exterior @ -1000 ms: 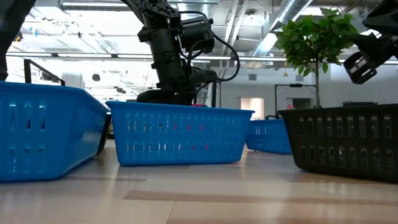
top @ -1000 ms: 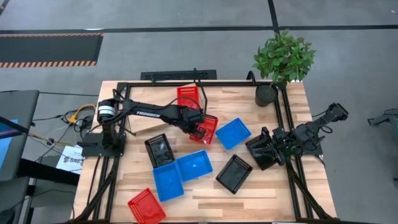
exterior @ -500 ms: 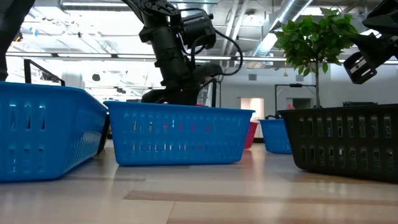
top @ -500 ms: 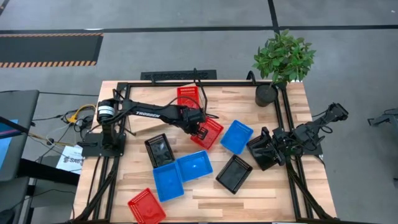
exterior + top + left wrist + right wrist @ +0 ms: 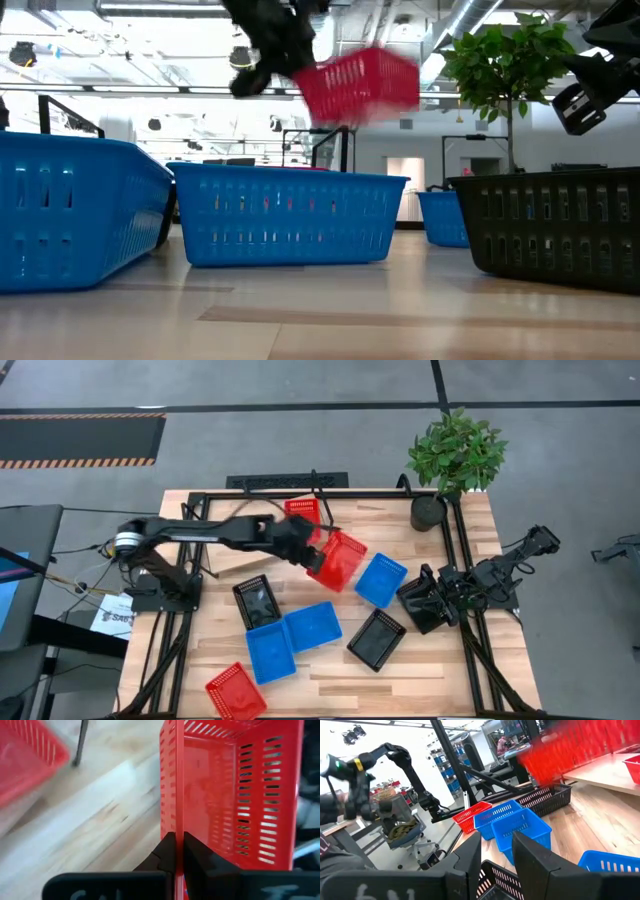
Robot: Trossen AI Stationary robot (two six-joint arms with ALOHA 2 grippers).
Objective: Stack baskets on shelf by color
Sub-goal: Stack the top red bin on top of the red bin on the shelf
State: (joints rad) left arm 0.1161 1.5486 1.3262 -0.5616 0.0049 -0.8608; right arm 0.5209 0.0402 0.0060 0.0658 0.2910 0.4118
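My left gripper [image 5: 310, 544] is shut on a red basket [image 5: 338, 559] and holds it up over the middle of the table; it shows high in the low view [image 5: 360, 84]. A second red basket [image 5: 302, 512] lies at the far side on the tilted plywood shelf [image 5: 238, 564]. A third red basket [image 5: 236, 691] sits at the near left. My right gripper [image 5: 424, 601] waits open at the table's right edge, over a black basket [image 5: 492, 872]. I cannot tell whether it touches that basket. My left gripper pinches one side wall of the red basket at its rim [image 5: 173, 822], with one finger [image 5: 166, 851] outside and the other inside. The basket is lifted clear of the table and hangs tilted beyond the fingers, toward the table's right.
A blue basket [image 5: 381, 580] lies just right of the lifted one. Two more blue baskets [image 5: 313, 625] [image 5: 270, 653] and two black ones [image 5: 257, 601] [image 5: 376, 638] sit toward the near side. A potted plant [image 5: 455, 455] stands at the far right corner.
My left gripper first slid the red basket along the table toward the right, which nudged the blue basket beside it. It then rose and lifted the red basket clear of the table, and the basket now hangs tilted.
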